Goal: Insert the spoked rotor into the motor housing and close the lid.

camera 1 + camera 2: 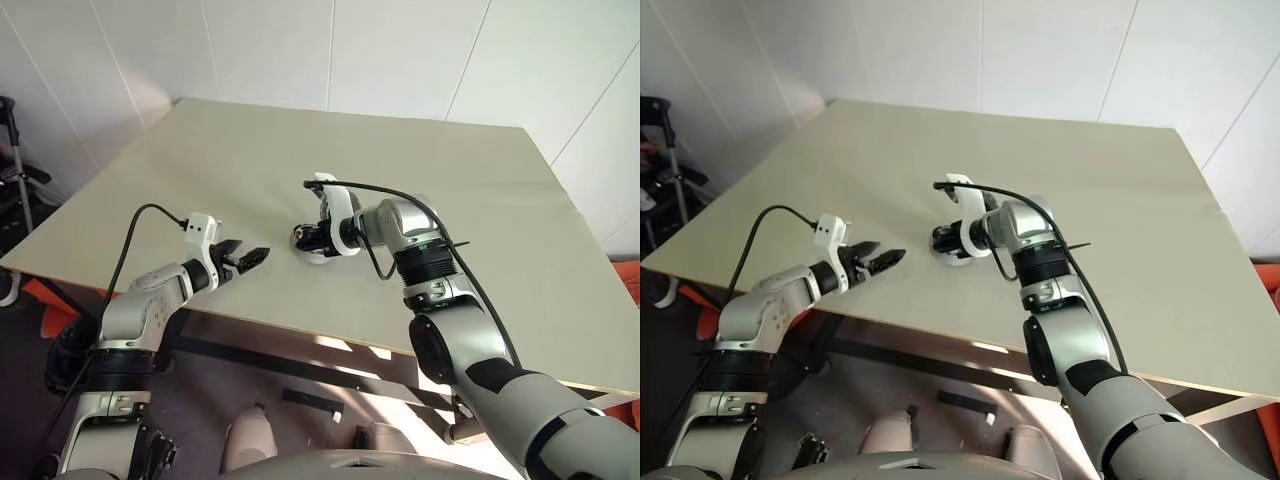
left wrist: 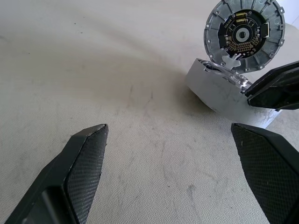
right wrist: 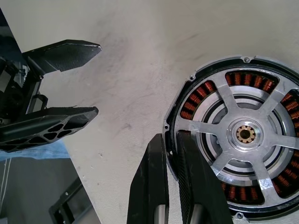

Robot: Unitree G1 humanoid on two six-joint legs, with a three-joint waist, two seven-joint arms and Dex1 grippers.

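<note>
**A:** So what's the right gripper (image 3: 172,154) doing? The two black fingers look nearly pinched together over the table (image 1: 250,160).

**B:** Yeah, they're clamped on the rim of the motor housing (image 3: 236,135). The right wrist view shows copper windings ringed inside a dark cup, broad silver spokes over them and a brass-coloured hub in the middle. The fingers bite its edge, one each side of the wall.

**A:** And in the head view?

**B:** The housing sits around mid-table, tucked under the right wrist, so it's hard to see much of it there.

**A:** Left side?

**B:** The left gripper (image 1: 245,257) is spread wide, holding nothing, hanging over the near-left part of the table, well apart from the housing. Its wrist view shows a round finned grey disc (image 2: 244,35) with a dark centre, standing on edge above a pale grey piece. Can't tell exactly what that piece is.
</note>
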